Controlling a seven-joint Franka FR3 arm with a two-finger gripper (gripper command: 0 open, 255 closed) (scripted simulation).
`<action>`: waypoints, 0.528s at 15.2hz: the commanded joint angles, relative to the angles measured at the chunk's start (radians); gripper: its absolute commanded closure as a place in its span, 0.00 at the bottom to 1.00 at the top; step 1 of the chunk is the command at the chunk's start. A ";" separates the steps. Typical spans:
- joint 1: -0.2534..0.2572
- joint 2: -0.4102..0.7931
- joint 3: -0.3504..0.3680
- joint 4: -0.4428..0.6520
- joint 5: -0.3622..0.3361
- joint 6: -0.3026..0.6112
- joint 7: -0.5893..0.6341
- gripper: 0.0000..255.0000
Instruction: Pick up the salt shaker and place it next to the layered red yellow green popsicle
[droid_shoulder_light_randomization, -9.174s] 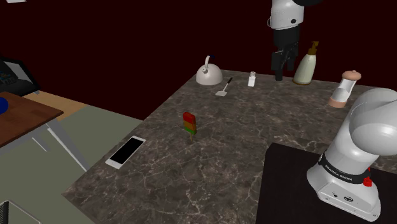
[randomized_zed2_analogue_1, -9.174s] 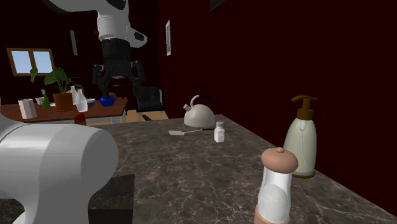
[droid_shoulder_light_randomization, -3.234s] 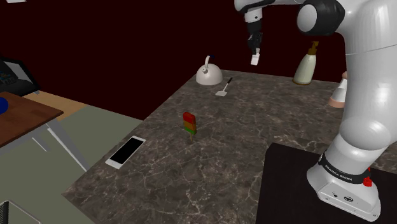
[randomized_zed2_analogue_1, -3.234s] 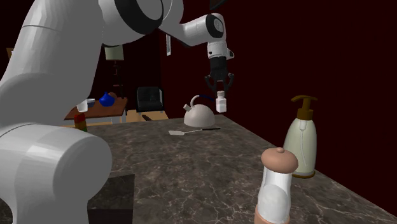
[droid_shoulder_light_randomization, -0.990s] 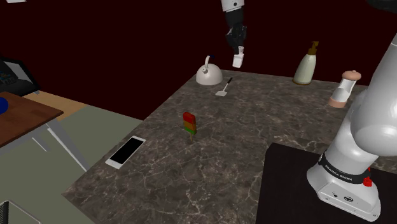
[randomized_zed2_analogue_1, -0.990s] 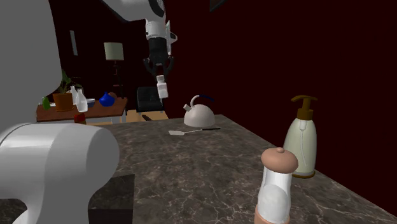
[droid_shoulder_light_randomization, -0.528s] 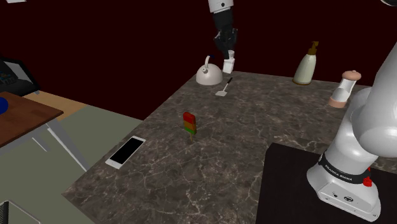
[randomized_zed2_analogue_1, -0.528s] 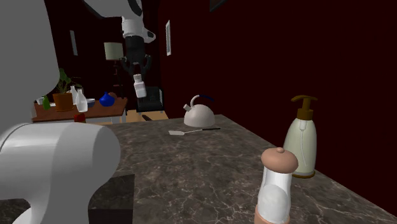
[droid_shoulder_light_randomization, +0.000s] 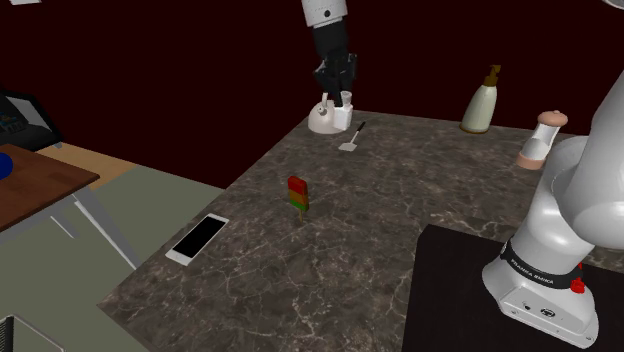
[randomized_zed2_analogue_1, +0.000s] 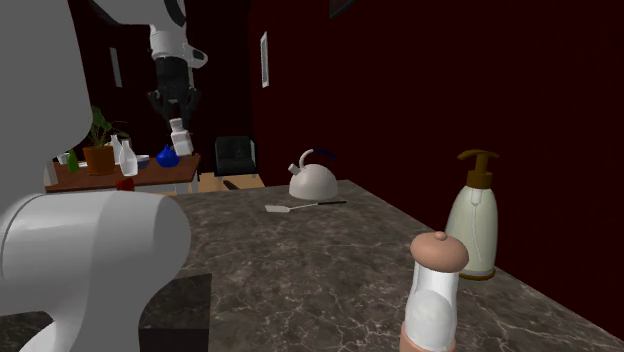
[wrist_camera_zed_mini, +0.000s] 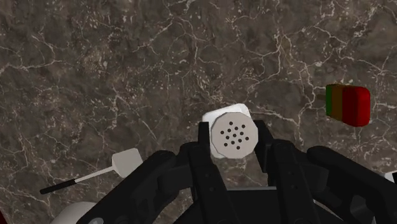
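Shoulder view: the gripper (droid_shoulder_light_randomization: 338, 88) hangs above the far end of the counter (droid_shoulder_light_randomization: 400, 230), its fingers closed on the shaker (droid_shoulder_light_randomization: 346, 101). The shaker is in the air and overlaps the kettle (droid_shoulder_light_randomization: 327, 121); how high it is above the kettle is hard to judge. A spatula (droid_shoulder_light_randomization: 351, 139) lies just beside the kettle. The popsicle (droid_shoulder_light_randomization: 297, 195) is at mid-counter, well apart from the shaker, with a phone (droid_shoulder_light_randomization: 198, 238) nearer the counter's edge.

Second exterior view: the gripper (randomized_zed2_analogue_1: 176, 112) holds the shaker (randomized_zed2_analogue_1: 180, 136) clear of the counter (randomized_zed2_analogue_1: 330, 270), well apart from the kettle (randomized_zed2_analogue_1: 312, 178).

Wrist view: the fingers (wrist_camera_zed_mini: 205, 149) clasp the shaker (wrist_camera_zed_mini: 234, 134), whose perforated top faces the camera. The popsicle (wrist_camera_zed_mini: 348, 105) lies off to one side.
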 joint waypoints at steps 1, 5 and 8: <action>0.027 0.015 0.028 0.022 0.013 -0.009 0.057 1.00; 0.074 0.048 0.073 0.063 0.032 -0.019 0.150 1.00; 0.110 0.083 0.106 0.107 0.044 -0.028 0.219 1.00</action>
